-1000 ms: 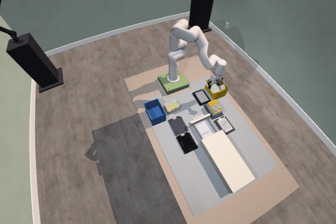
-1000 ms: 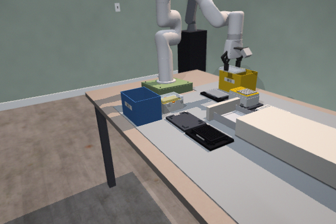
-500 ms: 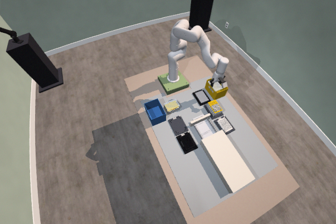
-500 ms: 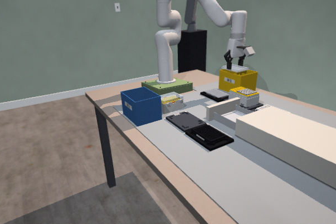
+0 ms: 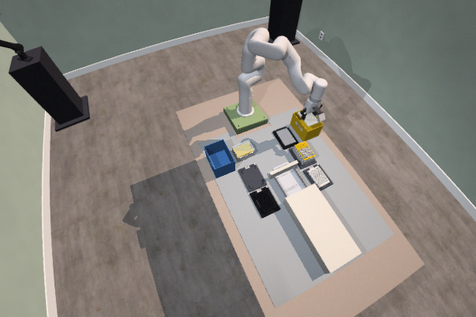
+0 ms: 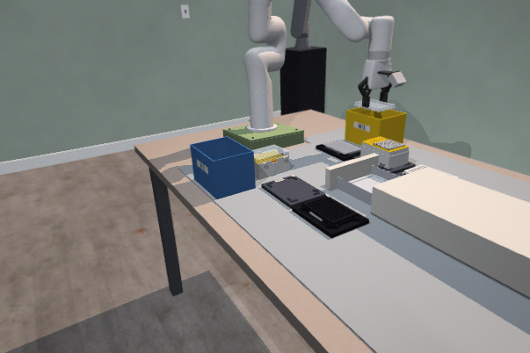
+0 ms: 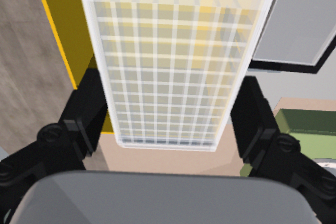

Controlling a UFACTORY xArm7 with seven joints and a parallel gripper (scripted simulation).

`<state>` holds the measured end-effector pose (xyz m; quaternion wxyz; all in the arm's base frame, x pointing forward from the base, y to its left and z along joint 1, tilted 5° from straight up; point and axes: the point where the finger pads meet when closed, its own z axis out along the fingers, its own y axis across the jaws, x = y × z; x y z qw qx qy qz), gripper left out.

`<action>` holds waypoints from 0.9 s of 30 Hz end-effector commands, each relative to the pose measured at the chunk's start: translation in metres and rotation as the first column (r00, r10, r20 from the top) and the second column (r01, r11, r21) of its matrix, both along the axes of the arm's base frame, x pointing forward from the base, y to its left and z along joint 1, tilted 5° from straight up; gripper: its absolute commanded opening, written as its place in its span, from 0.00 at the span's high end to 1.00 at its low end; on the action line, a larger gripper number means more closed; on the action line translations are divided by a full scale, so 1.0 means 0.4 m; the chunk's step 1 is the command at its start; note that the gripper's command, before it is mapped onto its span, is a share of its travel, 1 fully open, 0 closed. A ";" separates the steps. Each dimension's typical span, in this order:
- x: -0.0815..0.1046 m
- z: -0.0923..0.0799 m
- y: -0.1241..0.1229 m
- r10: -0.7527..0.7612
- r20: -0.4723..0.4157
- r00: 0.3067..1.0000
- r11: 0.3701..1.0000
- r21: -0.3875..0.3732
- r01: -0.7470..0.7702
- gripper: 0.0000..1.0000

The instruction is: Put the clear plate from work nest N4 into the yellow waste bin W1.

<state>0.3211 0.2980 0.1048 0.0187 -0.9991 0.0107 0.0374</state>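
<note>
My gripper (image 6: pixel 374 100) is shut on the clear plate (image 6: pixel 374 104), a see-through gridded well plate, and holds it level just above the rim of the yellow waste bin W1 (image 6: pixel 374 126). In the wrist view the clear plate (image 7: pixel 175 70) spans between my two black fingers, with the yellow bin (image 7: pixel 70 40) under it. In the top view the gripper (image 5: pixel 312 115) and plate (image 5: pixel 310 118) sit over the yellow bin (image 5: pixel 306 126) at the bench's far right. The empty work nest (image 5: pixel 286 137) lies just left of the bin.
A tip box (image 5: pixel 304 153) stands in front of the yellow bin. The blue bin (image 5: pixel 219 158) stands at the left, a yellow-tipped box (image 5: pixel 243 150) beside it. Dark plates (image 5: pixel 252 177) (image 5: pixel 264 202) lie mid-bench. The long cream cooler (image 5: pixel 321 226) has its drawer (image 5: pixel 290 179) out.
</note>
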 end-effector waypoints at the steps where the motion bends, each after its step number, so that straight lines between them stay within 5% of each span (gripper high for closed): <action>1: -0.005 0.005 0.030 -0.001 0.004 1.000 1.000 0.002 0.001 1.00; 24: -0.007 0.006 0.036 -0.001 0.004 1.000 1.000 0.002 0.001 1.00; 25: -0.007 0.006 0.036 -0.001 0.004 1.000 1.000 0.002 0.001 0.00; 27: -0.007 0.006 0.036 -0.001 0.004 1.000 1.000 0.002 0.001 0.00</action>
